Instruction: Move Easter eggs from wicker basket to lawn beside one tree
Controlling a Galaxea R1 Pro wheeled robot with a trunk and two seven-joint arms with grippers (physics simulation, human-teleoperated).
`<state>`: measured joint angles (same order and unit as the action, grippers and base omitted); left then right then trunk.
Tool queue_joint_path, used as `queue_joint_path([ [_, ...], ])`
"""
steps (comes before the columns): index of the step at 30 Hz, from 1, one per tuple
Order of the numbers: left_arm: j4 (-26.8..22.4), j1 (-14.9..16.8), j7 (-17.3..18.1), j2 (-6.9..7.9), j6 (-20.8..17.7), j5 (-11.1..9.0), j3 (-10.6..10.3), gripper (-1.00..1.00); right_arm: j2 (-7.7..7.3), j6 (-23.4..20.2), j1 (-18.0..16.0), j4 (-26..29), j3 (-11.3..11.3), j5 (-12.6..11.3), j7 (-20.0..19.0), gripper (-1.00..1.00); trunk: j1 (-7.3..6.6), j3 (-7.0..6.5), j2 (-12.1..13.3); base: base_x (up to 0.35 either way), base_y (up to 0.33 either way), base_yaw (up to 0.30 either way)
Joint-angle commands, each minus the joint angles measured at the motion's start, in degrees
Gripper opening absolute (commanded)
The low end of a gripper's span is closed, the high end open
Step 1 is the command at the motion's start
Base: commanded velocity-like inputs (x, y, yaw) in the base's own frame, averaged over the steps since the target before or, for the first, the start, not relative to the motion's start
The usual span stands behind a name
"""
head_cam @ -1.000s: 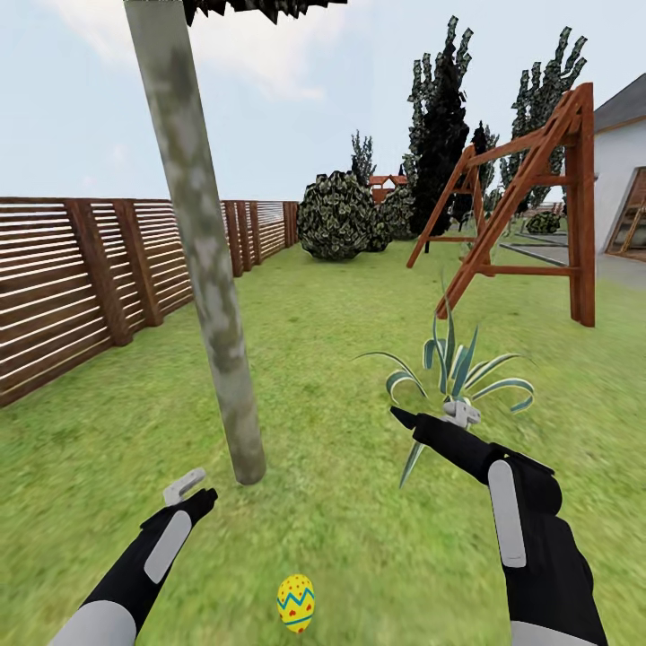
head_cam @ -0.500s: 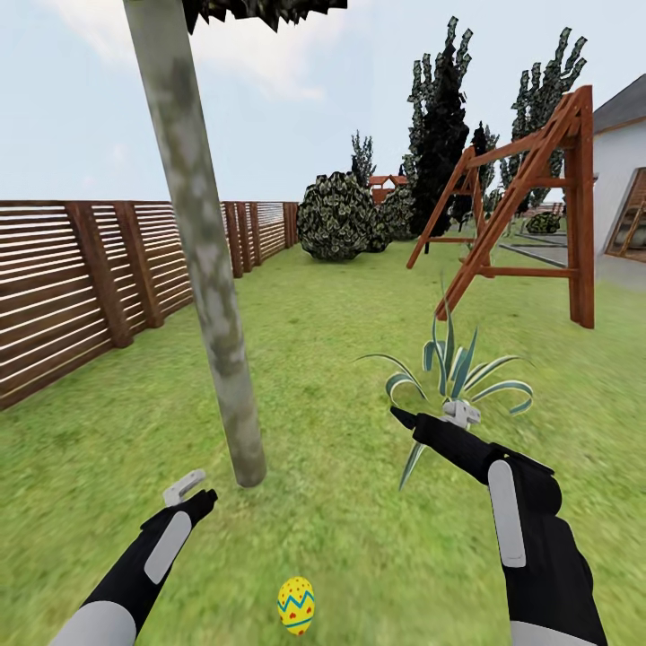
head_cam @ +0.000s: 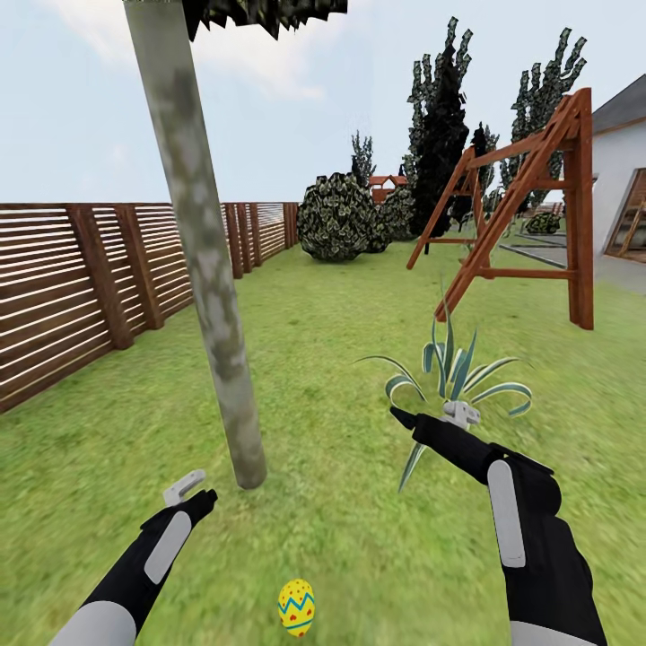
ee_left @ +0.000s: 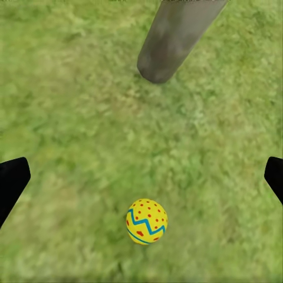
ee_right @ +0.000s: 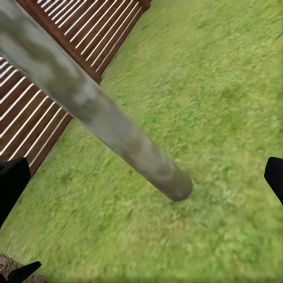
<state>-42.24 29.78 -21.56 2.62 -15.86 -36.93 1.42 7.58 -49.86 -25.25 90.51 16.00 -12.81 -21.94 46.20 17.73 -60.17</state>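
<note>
One yellow Easter egg [head_cam: 296, 606] with red dots and a blue zigzag lies on the lawn [head_cam: 341, 359], a short way in front of the base of the pale mottled tree trunk [head_cam: 211, 296]. My left gripper [head_cam: 193, 493] hovers open over the grass left of the egg. In the left wrist view the egg [ee_left: 147, 221] sits between and beyond the wide-apart fingertips [ee_left: 12, 180], with the trunk base [ee_left: 171, 41] farther on. My right gripper [head_cam: 404, 417] is open and empty, right of the tree, and its wrist view faces the trunk [ee_right: 100, 118]. Part of the wicker basket shows in the bottom left corner of the right wrist view; the other eggs are out of view.
A spiky striped plant [head_cam: 462, 372] grows just beyond my right gripper. A brown slatted fence [head_cam: 90, 278] runs along the left. A wooden swing frame [head_cam: 529, 206] stands at the back right, with round bushes [head_cam: 336, 215] and dark cypresses [head_cam: 440, 126] behind it.
</note>
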Motion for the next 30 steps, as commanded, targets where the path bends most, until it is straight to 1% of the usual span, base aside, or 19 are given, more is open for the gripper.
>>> queue_joint_path([
  [1, -0.12, 0.02, -0.32, 0.01, -0.22, -0.5, -0.02, 1.0, 0.06, -0.32, -0.07, 0.03, 0.17, 0.16, -0.39, 1.0, -0.22, -0.11, 0.36, 0.0, 0.0, 0.0],
  [30, -0.03, 0.02, -0.32, 0.01, -0.21, -0.34, 0.0, 1.0, 0.07, -0.24, -0.07, 0.02, 0.2, 0.16, -0.39, 1.0, -6.59, -5.32, 12.0, 0.0, 0.0, 0.0],
])
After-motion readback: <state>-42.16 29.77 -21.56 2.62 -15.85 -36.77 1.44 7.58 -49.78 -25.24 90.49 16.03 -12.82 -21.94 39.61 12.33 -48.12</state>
